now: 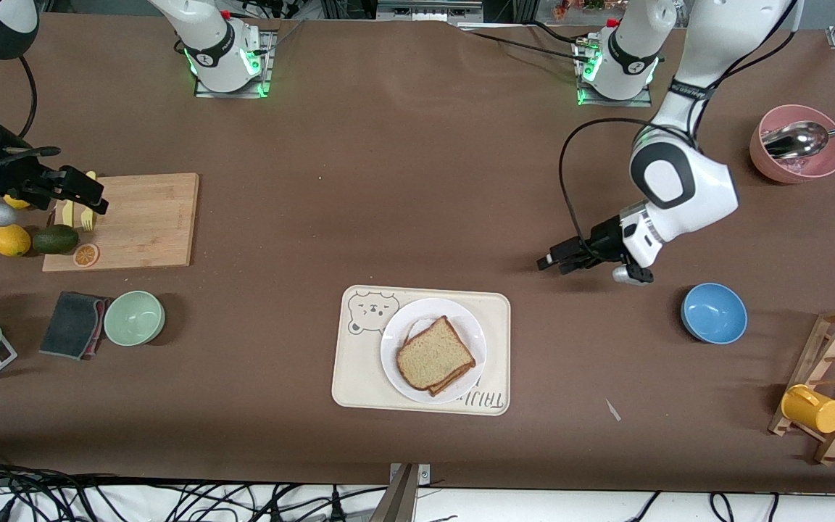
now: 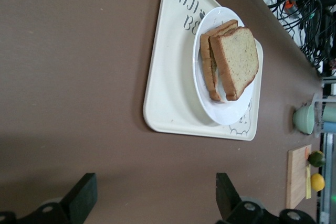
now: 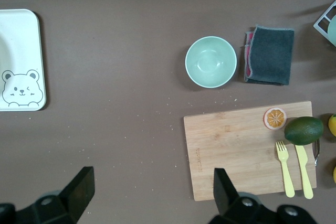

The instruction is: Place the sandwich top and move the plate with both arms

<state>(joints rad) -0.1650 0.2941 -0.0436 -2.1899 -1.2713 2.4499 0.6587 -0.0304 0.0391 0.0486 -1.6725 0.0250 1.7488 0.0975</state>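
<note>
The sandwich top (image 1: 435, 353), a tan bread slice with a brown crust, lies on another slice on the white plate (image 1: 462, 320). The plate rests on the cream bear tray (image 1: 359, 370). In the left wrist view the sandwich top (image 2: 237, 59) lies on the plate (image 2: 227, 113), apart from the fingers. My left gripper (image 1: 549, 262) (image 2: 155, 195) hangs open and empty over bare table between the tray and a blue bowl. My right gripper (image 1: 95, 194) (image 3: 152, 190) is open and empty over the cutting board's edge at the right arm's end.
A blue bowl (image 1: 713, 312), a pink bowl with a spoon (image 1: 798, 145) and a wooden rack with a yellow mug (image 1: 812, 408) stand at the left arm's end. A cutting board (image 1: 135, 221), green bowl (image 1: 134, 317), dark cloth (image 1: 73, 324) and fruit sit at the right arm's end.
</note>
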